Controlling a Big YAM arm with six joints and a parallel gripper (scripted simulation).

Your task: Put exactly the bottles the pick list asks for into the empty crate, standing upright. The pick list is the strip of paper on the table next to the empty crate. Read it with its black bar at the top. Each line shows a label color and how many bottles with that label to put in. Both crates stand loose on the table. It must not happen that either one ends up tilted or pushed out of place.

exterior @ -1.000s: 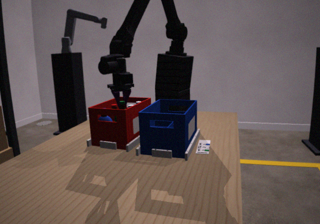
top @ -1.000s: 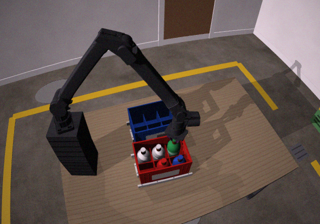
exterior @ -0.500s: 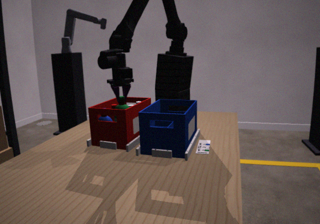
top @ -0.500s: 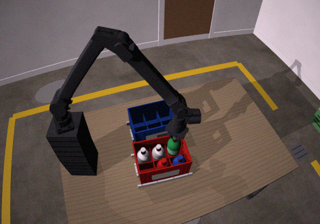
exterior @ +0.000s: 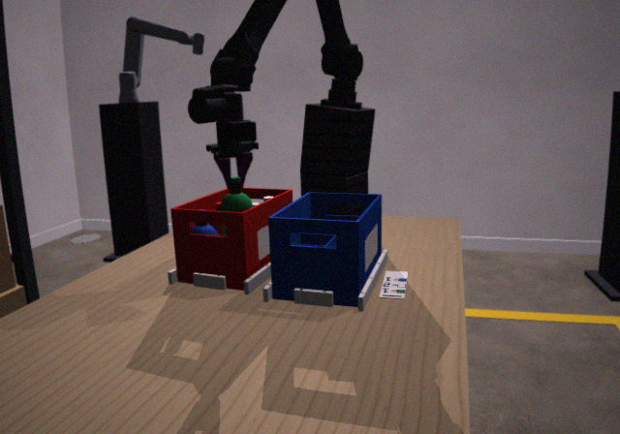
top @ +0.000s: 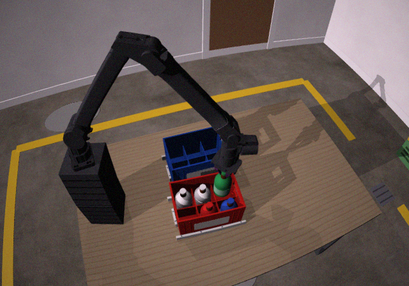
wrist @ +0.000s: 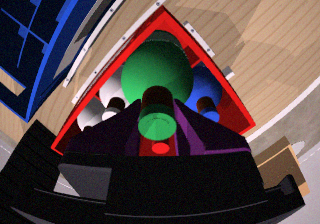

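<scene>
My gripper (top: 225,174) is shut on the neck of a green bottle (top: 222,184) and holds it upright, partly raised out of the back right cell of the red crate (top: 211,201). The same bottle shows in the exterior view (exterior: 235,199) and in the wrist view (wrist: 158,78). Two white bottles (top: 192,195), a red bottle (top: 208,207) and a blue bottle (top: 228,203) stand in the red crate. The blue crate (top: 192,152) behind it is empty. The pick list (exterior: 393,284) lies on the table beside the blue crate; its lines are too small to read.
The arm's black base (top: 92,184) stands at the table's left. A second black pedestal with a grey arm (exterior: 132,169) stands behind the table. The table edge runs close to the right of the pick list.
</scene>
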